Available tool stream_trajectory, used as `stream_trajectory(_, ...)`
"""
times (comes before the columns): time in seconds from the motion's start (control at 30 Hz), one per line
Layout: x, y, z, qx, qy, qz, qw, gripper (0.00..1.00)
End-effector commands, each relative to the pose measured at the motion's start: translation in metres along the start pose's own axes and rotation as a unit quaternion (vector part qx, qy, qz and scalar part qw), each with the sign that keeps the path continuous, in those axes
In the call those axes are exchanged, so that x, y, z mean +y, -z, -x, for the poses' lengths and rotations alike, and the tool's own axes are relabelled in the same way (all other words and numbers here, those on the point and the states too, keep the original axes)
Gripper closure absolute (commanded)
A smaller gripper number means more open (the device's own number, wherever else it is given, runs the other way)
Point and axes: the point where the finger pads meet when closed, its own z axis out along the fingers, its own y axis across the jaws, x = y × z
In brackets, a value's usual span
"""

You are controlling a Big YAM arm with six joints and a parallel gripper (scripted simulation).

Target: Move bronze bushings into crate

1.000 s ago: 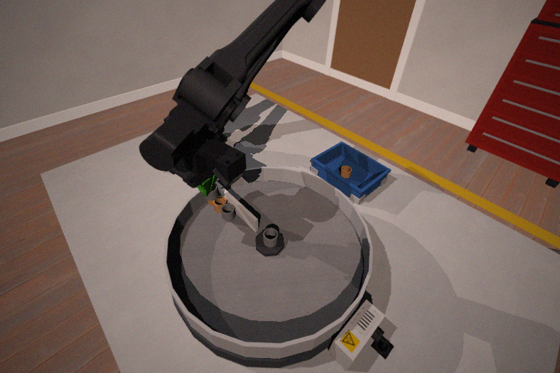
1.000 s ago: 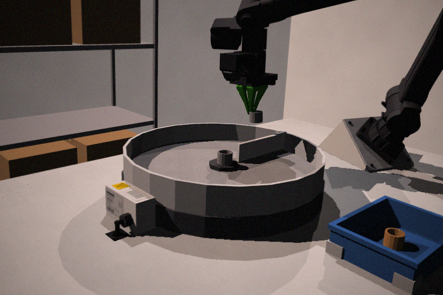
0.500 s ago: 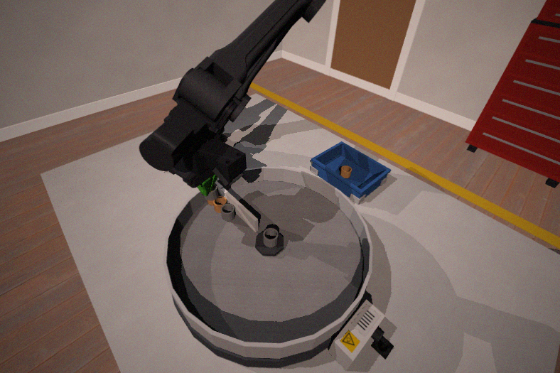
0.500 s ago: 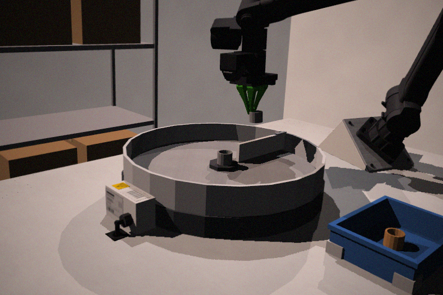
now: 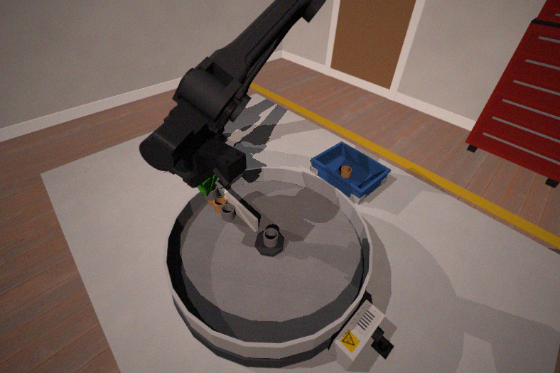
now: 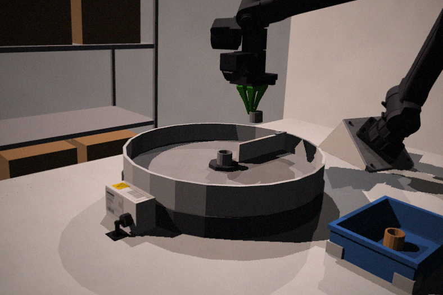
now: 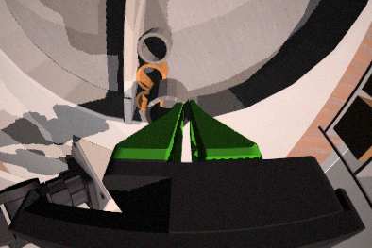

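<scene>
My gripper (image 6: 251, 112) (image 7: 186, 107) is shut on the wall of a grey bushing (image 6: 256, 117) (image 7: 175, 90), which hangs at the fingertips above the back rim of the turntable (image 5: 253, 350) (image 6: 229, 200). Below, on the turntable, stand a bronze bushing (image 5: 220, 204) (image 7: 160, 69) and another grey bushing (image 5: 228, 212) (image 7: 168, 46). A second bronze bushing (image 7: 139, 102) shows partly behind the held one. One bronze bushing (image 5: 345, 172) (image 6: 393, 239) stands in the blue crate (image 5: 332, 181) (image 6: 372, 259).
A divider wall (image 5: 241, 210) (image 6: 261, 146) runs inward from the turntable's rim beside the bushings. A grey sleeve (image 5: 270, 239) (image 6: 224, 159) stands on the dark centre hub (image 5: 269, 251). A white control box (image 5: 367, 317) (image 6: 144, 213) sits outside the rim.
</scene>
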Motion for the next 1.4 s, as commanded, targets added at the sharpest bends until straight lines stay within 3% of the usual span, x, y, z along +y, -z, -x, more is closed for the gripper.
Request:
stream_trajectory(0.0,-0.018,0.028,0.017,-0.014,0.018,-0.030,0.999,1.00)
stream_trajectory(0.13,-0.016,0.026,0.020,-0.012,0.018,-0.028,0.999,1.00)
stream_trajectory(0.27,-0.008,0.020,0.043,-0.008,0.018,-0.022,1.000,1.00)
stream_trajectory(0.4,-0.004,0.015,0.082,-0.005,0.014,-0.015,1.000,1.00)
stream_trajectory(0.47,-0.004,0.015,0.082,-0.005,0.014,-0.015,1.000,1.00)
stream_trajectory(0.63,0.006,0.014,0.140,-0.006,0.014,-0.013,1.000,1.00)
stream_trajectory(0.77,0.010,0.013,0.168,-0.005,0.014,-0.014,1.000,1.00)
stream_trajectory(0.8,0.011,0.013,0.171,-0.005,0.014,-0.014,1.000,1.00)
stream_trajectory(0.83,0.000,0.026,0.165,-0.016,0.000,-0.020,1.000,1.00)
stream_trajectory(1.37,0.006,0.029,0.171,-0.017,0.008,-0.024,1.000,1.00)
